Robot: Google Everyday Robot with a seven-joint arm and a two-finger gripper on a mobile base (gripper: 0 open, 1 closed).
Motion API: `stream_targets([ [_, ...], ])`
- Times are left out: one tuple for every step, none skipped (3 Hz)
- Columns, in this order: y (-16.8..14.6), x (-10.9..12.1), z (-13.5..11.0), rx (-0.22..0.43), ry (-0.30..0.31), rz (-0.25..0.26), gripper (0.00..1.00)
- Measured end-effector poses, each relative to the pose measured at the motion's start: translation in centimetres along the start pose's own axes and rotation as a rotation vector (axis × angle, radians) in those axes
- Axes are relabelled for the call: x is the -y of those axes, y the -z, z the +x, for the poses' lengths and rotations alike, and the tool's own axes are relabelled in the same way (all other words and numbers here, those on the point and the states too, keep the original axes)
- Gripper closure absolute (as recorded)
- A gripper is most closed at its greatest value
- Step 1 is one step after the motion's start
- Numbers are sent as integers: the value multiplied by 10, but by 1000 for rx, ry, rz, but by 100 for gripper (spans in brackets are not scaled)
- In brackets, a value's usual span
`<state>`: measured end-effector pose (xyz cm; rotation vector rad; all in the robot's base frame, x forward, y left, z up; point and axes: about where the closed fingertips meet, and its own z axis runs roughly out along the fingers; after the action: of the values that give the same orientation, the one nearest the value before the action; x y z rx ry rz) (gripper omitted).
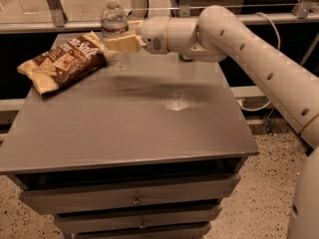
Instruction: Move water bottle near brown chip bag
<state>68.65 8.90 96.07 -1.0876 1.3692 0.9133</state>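
the white arm [249, 49] reaches in from the right across the back of the grey cabinet [149, 133], and its gripper [116, 42] sits over the far left part of the top. the gripper is clamped on the water bottle [113, 20], with one cream-coloured finger [124, 44] lying across the front of the bottle's middle and the other side hidden behind it. the bottle stands upright, white cap [112, 0] on top, its clear lower body hard to make out against the grey surface, so i cannot tell whether its base touches the top or hangs just above it. the brown chip bag [65, 61] lies flat on the back left corner of the top, tilted so its right end points toward the rear, and that end is just beside the bottle, close enough that the two may be touching. a dull shiny patch [177, 103] shows on the top near the middle right. below the top, the cabinet's drawers [134, 198] are closed, each with a small knob, and speckled floor [264, 193] shows to the right.
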Motion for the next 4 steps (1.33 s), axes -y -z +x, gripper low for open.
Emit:
stream_targets([
  [-30,10,14,-34,-14,-2,100],
  [-46,17,28,-44,-28,9,100],
  [-56,22,36,-32,-38,23,97],
  [-60,26,39,-26,-45,39,75],
])
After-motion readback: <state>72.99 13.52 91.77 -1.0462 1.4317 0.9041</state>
